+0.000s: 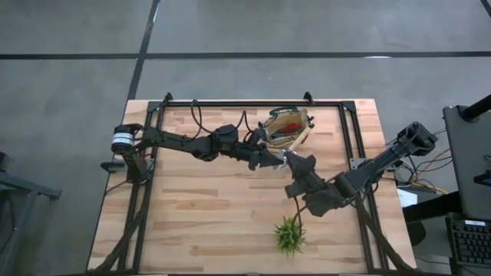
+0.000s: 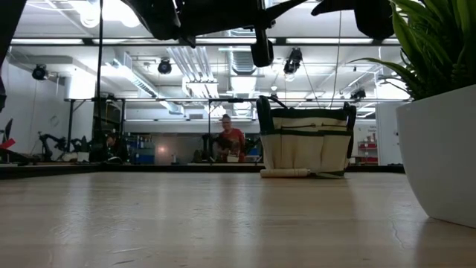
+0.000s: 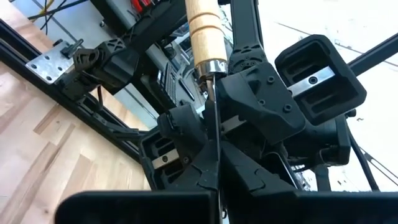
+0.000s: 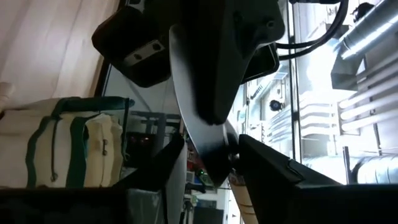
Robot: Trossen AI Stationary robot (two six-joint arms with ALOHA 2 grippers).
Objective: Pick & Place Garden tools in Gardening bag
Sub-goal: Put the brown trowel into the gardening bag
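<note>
The tan gardening bag (image 1: 290,123) with green trim stands upright at the table's far middle, and red-and-black tools (image 1: 285,132) show inside it. It also shows in the low view (image 2: 305,141). The two arms meet just near of the bag, above the table. My left gripper (image 1: 273,157) is shut on the wooden-handled metal trowel (image 1: 285,156). My right gripper (image 1: 294,163) is right beside my left one, where the blade's narrow end (image 4: 219,171) meets the wooden handle (image 4: 244,199). I cannot tell whether it holds the trowel. My left gripper pinches the trowel's metal blade (image 3: 216,163) by its flat faces, at the blade's narrow end (image 4: 202,74). It comes roughly level from the table's left. The trowel is lifted clear of the table, and its wooden handle (image 3: 203,31) points away toward the bag.
A spiky green plant in a white pot (image 1: 289,236) stands near the table's front edge, right of middle, and fills the right of the low view (image 2: 439,156). A small tan roll (image 2: 285,173) lies at the bag's foot. A black frame (image 1: 349,130) rims the table.
</note>
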